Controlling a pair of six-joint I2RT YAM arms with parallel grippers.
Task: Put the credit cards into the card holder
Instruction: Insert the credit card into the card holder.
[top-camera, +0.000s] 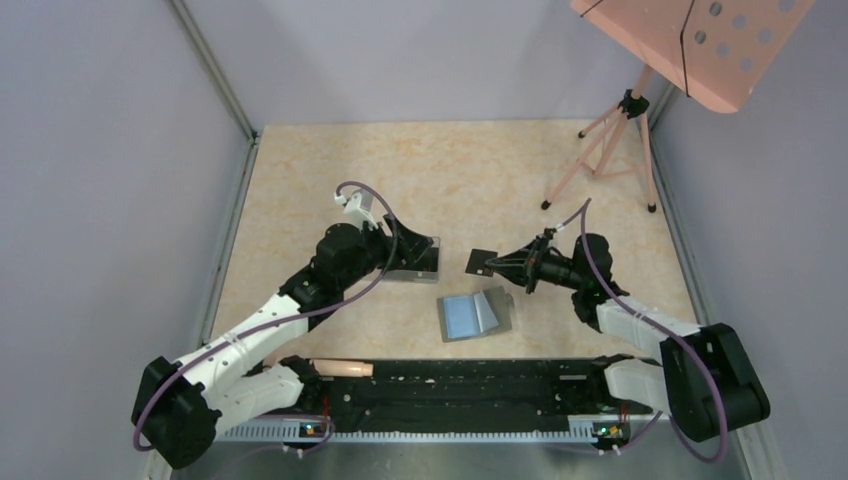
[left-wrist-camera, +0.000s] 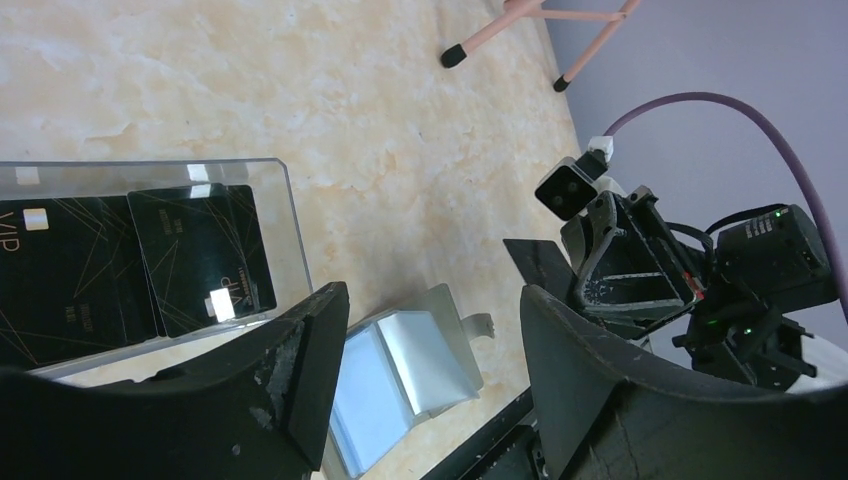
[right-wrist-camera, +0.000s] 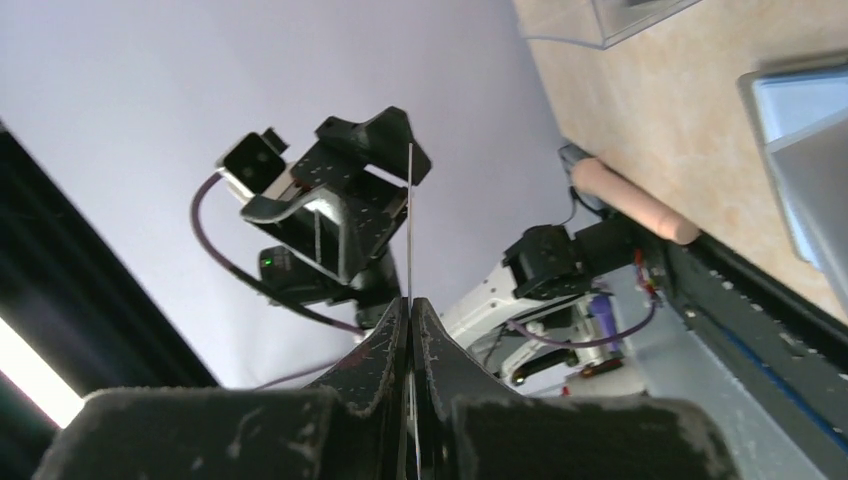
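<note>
While your right gripper (right-wrist-camera: 409, 310) is clenched on one credit card (top-camera: 482, 262) near the open card holder (top-camera: 478, 313), which shows no card yet, your left gripper (left-wrist-camera: 430, 310) hangs released by the clear box (left-wrist-camera: 290, 215) holding two more cards (left-wrist-camera: 200, 255).

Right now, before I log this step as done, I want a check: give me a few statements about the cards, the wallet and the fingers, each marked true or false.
1. The right arm's fingers are shut on a thin black rectangular card. True.
2. The flat gray bifold wallet lies closed. False: it lies open on the table, blue-gray inside up.
3. The clear plastic rectangular box holds black cards. True: two show.
4. The left arm's fingers grip a card. False: they stand open and empty, near the box.
</note>
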